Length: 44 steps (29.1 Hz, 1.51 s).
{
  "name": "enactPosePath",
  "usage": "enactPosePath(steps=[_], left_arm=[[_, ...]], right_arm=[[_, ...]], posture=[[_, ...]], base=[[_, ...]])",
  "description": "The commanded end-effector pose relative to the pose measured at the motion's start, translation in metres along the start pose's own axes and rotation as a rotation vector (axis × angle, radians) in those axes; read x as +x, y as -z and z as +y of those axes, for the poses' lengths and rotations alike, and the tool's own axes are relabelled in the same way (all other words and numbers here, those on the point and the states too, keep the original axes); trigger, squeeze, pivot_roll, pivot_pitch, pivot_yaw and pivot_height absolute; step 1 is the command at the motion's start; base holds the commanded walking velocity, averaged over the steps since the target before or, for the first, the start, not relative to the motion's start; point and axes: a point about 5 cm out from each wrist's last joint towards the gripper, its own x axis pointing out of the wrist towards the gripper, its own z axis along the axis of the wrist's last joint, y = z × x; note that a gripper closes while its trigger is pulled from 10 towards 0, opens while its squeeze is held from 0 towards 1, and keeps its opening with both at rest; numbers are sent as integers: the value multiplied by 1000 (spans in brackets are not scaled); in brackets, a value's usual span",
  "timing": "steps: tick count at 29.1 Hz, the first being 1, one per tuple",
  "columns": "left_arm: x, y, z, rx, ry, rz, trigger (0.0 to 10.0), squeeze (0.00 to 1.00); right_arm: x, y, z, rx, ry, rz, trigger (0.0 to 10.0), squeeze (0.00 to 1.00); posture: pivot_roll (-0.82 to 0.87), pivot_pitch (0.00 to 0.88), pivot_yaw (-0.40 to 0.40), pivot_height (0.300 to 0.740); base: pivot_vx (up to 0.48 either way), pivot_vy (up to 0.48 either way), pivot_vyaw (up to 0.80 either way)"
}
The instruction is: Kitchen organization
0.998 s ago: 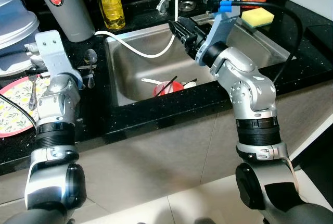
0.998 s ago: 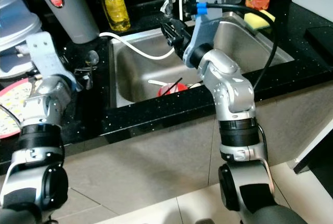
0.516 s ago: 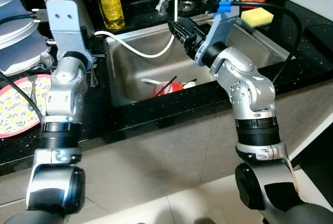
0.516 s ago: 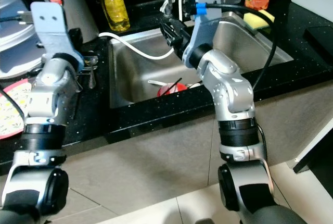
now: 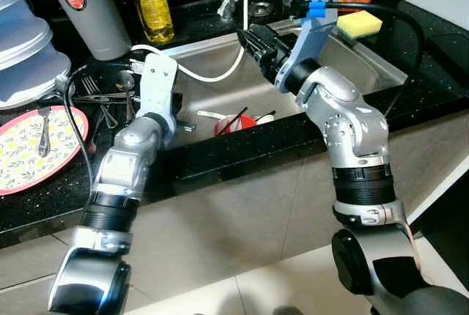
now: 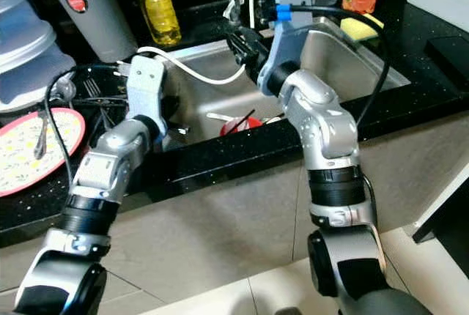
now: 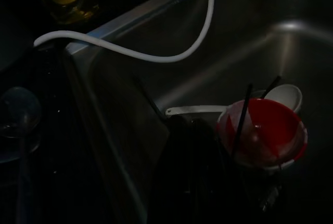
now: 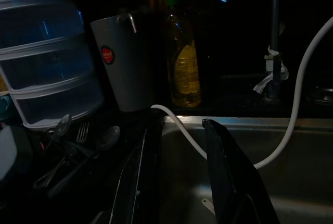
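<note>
Nearest the camera, the black countertop [image 5: 242,155] runs across the front of the steel sink [image 5: 366,58]. The left gripper [image 5: 182,126] is held just over the sink's near left corner, its arm bent in from the left; in the left wrist view its fingers are lost in shadow, so whether they are spread or pressed together cannot be told.

In the sink's basin a red bowl [image 5: 237,124] is seen, slightly tilted, with two black chopsticks [image 7: 240,122] standing in it, their long axes leaning up and toward the far right. Touching the bowl's far side, a white ladle-like spoon [image 7: 283,96] is laid with its handle pointing left along the basin floor.

To the left, on the counter, a pink patterned plate [image 5: 18,161] is set with a fork [image 5: 42,130] lying across it, tines toward the near side. Just beyond it, loose forks and spoons [image 5: 110,95] are scattered, handles pointing mostly right and near.

The right gripper [image 5: 253,42] is held above the middle of the sink, pointing left, its two fingers [image 8: 229,172] spread apart with nothing between them. A white hose [image 5: 212,75] is draped over the sink's far left edge. Farthest back stand a grey jug [image 5: 91,7], a yellow bottle [image 5: 152,0], stacked clear containers [image 5: 22,44] and a yellow sponge [image 5: 360,23].
</note>
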Motion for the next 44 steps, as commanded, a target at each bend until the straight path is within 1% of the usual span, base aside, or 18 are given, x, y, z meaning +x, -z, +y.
enactPosePath(steps=[1,4,9,10,12,14,16,18,23,24,25,26,27,34,35,38,39,44], left_arm=[[-2,10,12,66,-61,28,10000,1000],[-3,10,15,100,-77,24,10000,1000],[-7,-2,14,106,-78,-55,10000,1000],[-9,-11,16,87,-92,-107,10000,0],[-11,-23,22,50,-123,-170,10000,0],[-12,-24,27,40,-150,-168,10000,0],[-11,-23,33,34,-182,-148,10000,0],[-9,-15,47,3,-273,-76,10000,0],[-7,-2,59,-64,-353,7,10000,0],[-8,-1,61,-82,-370,12,10000,255],[-9,-1,61,-93,-379,11,10000,255],[-10,1,62,-103,-387,12,10000,204],[-9,3,64,-113,-399,23,10000,0],[-7,4,71,-159,-429,51,10000,0],[-6,4,71,-163,-427,51,10000,267],[-6,3,70,-164,-424,49,10000,267],[-5,4,71,-172,-426,51,10000,1000],[-4,9,73,-235,-440,81,10000,1000]], right_arm=[[2,0,4,-1,-16,-1,10000,0],[2,0,5,0,-18,-1,10000,0],[3,0,6,0,-22,-2,10000,0],[3,0,6,0,-24,-2,10000,0],[3,0,6,-1,-25,-1,10000,0],[4,0,6,-1,-27,-1,10000,0],[4,0,6,0,-28,-1,10000,0],[4,0,6,0,-29,-1,10000,0],[5,1,6,0,-27,0,10000,0],[5,-1,7,0,-30,-7,10000,0],[4,-3,7,-1,-32,-12,10000,0],[3,-2,7,3,-31,-11,10000,0],[3,1,7,1,-25,-2,10000,0],[2,1,6,2,-14,2,10000,0],[2,1,6,-1,-17,1,10000,0],[2,0,7,-3,-21,-1,10000,0],[2,0,7,-1,-24,-3,10000,0],[2,0,6,2,-20,-2,10000,0]], posture=[[-89,0,113,740],[-88,0,112,740],[-87,0,109,740],[-84,0,106,740],[-83,0,105,740],[-83,0,105,740],[-82,0,105,740],[-83,0,107,740],[-88,0,110,740],[-89,0,111,740],[-89,0,110,740],[-89,0,109,740],[-92,0,117,740],[-99,0,121,740],[-95,0,117,740],[-95,0,117,740],[-92,0,114,740],[-90,0,113,740]], base=[[0,0,0],[0,0,0],[0,0,0],[0,0,0],[0,0,0],[0,0,0],[0,0,0],[0,0,0],[0,0,0],[0,0,0],[0,0,0],[0,0,0],[0,0,0],[0,0,0],[0,0,0],[0,0,0],[0,0,0],[0,0,0]])
